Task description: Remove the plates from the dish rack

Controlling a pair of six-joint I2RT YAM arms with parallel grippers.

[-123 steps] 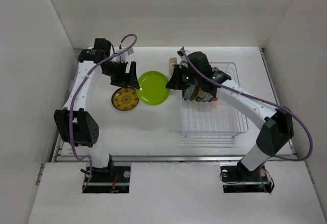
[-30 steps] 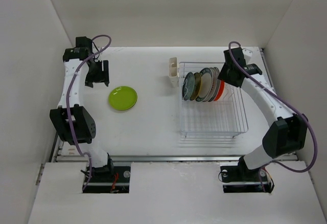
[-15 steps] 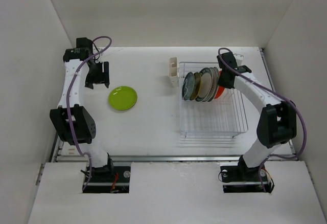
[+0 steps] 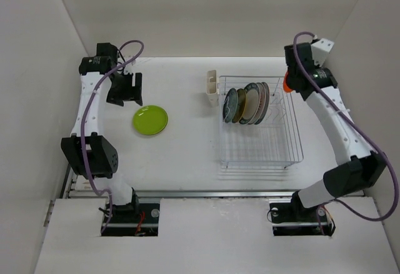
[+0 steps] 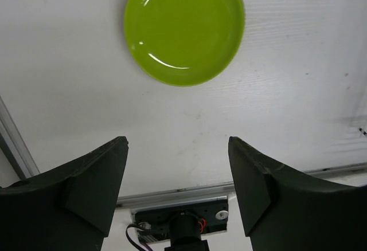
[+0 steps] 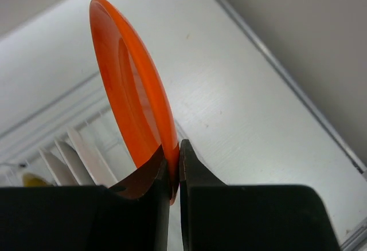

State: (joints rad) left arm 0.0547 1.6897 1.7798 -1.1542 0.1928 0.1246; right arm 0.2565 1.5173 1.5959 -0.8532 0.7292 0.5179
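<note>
An orange plate (image 6: 133, 85) is pinched on edge by its rim in my right gripper (image 6: 174, 151), which is shut on it. It hangs above the back right corner of the white wire dish rack (image 4: 292, 137), and from above only a sliver of the orange plate (image 4: 285, 84) shows beside the right gripper (image 4: 291, 81). Several plates (image 4: 247, 104) stand on edge in the rack's back slots. A lime green plate (image 4: 150, 119) lies flat on the table at the left. My left gripper (image 5: 178, 143) hovers open behind the green plate (image 5: 184, 27), with nothing between its fingers.
A small cream cutlery cup (image 4: 212, 88) hangs on the rack's back left corner. White walls close in the table at the back and on both sides. The right wall stands close to the right arm. A metal rail (image 5: 183, 191) runs along the table's near edge.
My right gripper has shut on the orange plate and lifted it out of the rack, up and toward the back right. The left gripper has shifted slightly right.
</note>
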